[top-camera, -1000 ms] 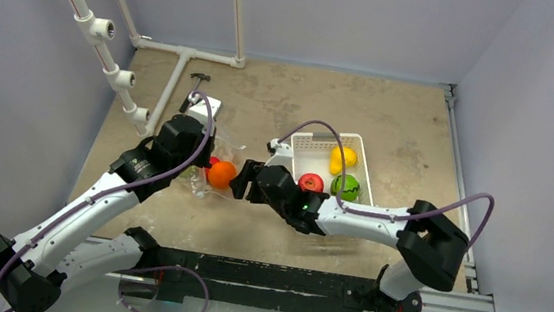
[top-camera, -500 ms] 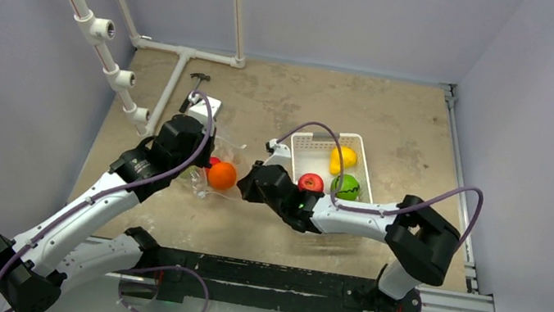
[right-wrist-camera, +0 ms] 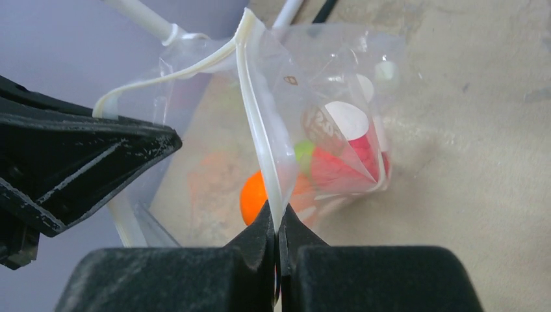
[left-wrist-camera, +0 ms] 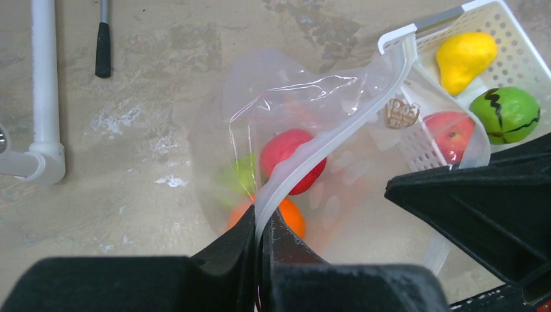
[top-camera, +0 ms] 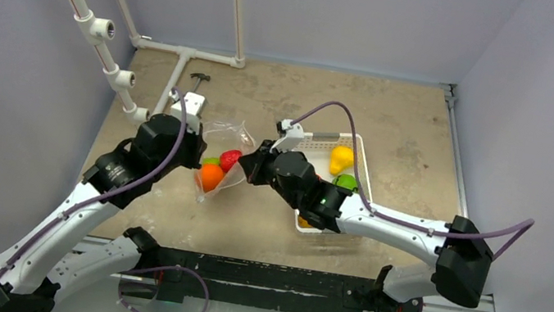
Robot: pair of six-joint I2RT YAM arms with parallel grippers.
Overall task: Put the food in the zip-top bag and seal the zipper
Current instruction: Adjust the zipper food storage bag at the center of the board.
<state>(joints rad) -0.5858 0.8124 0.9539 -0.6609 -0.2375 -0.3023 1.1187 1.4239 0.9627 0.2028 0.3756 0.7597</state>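
The zip-top bag (top-camera: 221, 166) hangs between my two grippers above the table. Inside it lie some of the food: a red fruit (left-wrist-camera: 292, 159), an orange one (left-wrist-camera: 290, 218) and a green one (left-wrist-camera: 242, 175). My left gripper (left-wrist-camera: 262, 224) is shut on the zipper (left-wrist-camera: 338, 130) at the bag's left end. My right gripper (right-wrist-camera: 277, 224) is shut on the zipper strip (right-wrist-camera: 255, 130) at the other end. In the top view the left gripper (top-camera: 197, 157) and right gripper (top-camera: 245, 168) flank the bag. The mouth gapes between them.
A white slotted basket (top-camera: 365, 166) at the right holds a yellow fruit (top-camera: 342, 159), a green one (top-camera: 347, 181) and a red one (left-wrist-camera: 448, 133). White pipes (top-camera: 116, 74) run along the left and back. A small hammer (top-camera: 199, 78) lies near them.
My right gripper has shut on the bag's zipper edge. Both arms have raised the bag off the table, and the fruits now hang at its bottom.
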